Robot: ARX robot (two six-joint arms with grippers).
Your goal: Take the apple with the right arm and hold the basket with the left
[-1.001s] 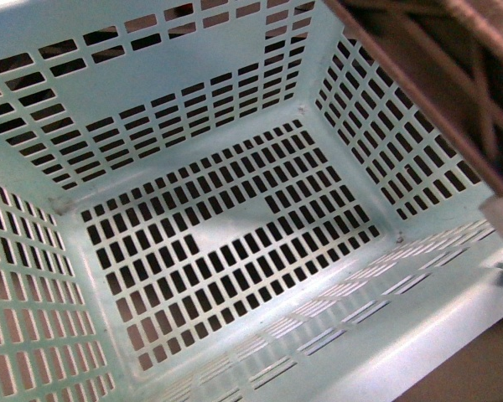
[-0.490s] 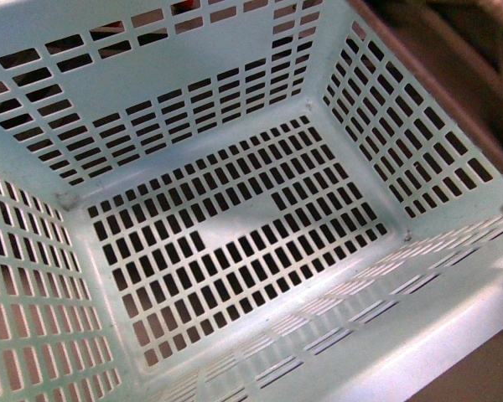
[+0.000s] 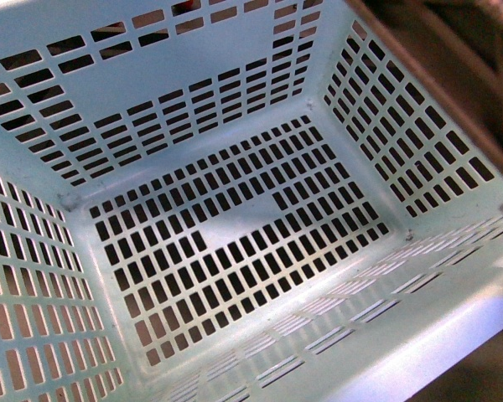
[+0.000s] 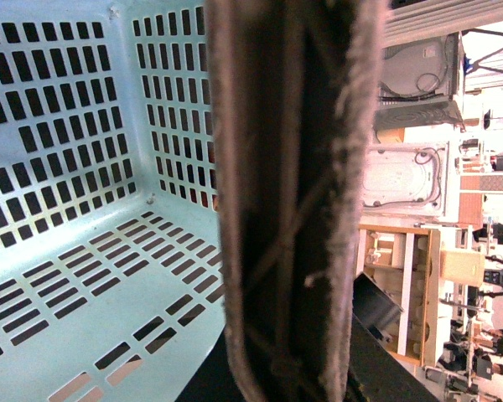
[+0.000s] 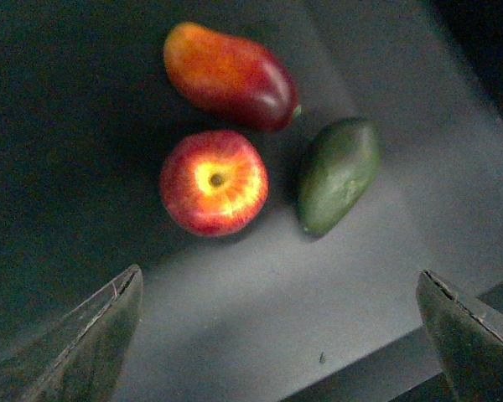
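My right gripper (image 5: 272,335) hangs spread wide above the apple (image 5: 214,182), and my left gripper (image 4: 293,209) is at the basket (image 3: 235,50).

The apple sits stem dimple up on a dark grey surface (image 5: 235,318), and my two right fingertips (image 5: 75,343) stand well apart from it with nothing between them. A long red-orange fruit (image 5: 229,75) lies just beside the apple on the side away from my fingertips. A green avocado (image 5: 338,172) lies near the apple, off to one side. My left gripper's ribbed grey-brown bar crosses the slotted basket wall close to the rim. I cannot tell whether it is clamped there, nor where the basket stands relative to the apple.
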